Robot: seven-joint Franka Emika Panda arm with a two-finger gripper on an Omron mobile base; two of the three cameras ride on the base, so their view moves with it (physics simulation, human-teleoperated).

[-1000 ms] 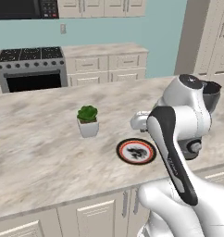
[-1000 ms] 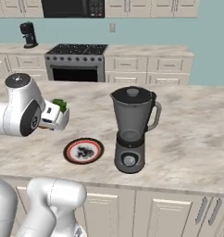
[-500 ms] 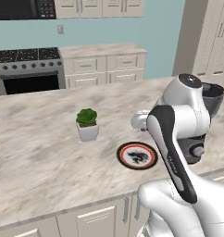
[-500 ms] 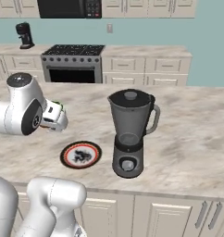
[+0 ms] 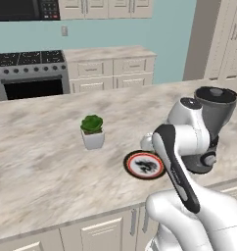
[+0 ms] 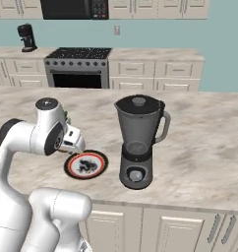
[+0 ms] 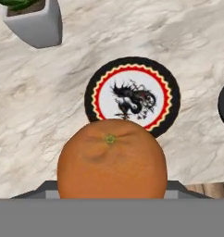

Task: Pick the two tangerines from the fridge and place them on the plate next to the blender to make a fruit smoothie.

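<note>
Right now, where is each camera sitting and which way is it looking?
Left base view: behind the arm on its left, looking forward and down over the counter at the plate, potted plant and blender; the white arm rises at lower right.
Right base view: behind on the right, looking at the same counter; the arm rises at lower left.
Hand view: on the hand, looking down past a tangerine onto the plate.
All three share the plate.
</note>
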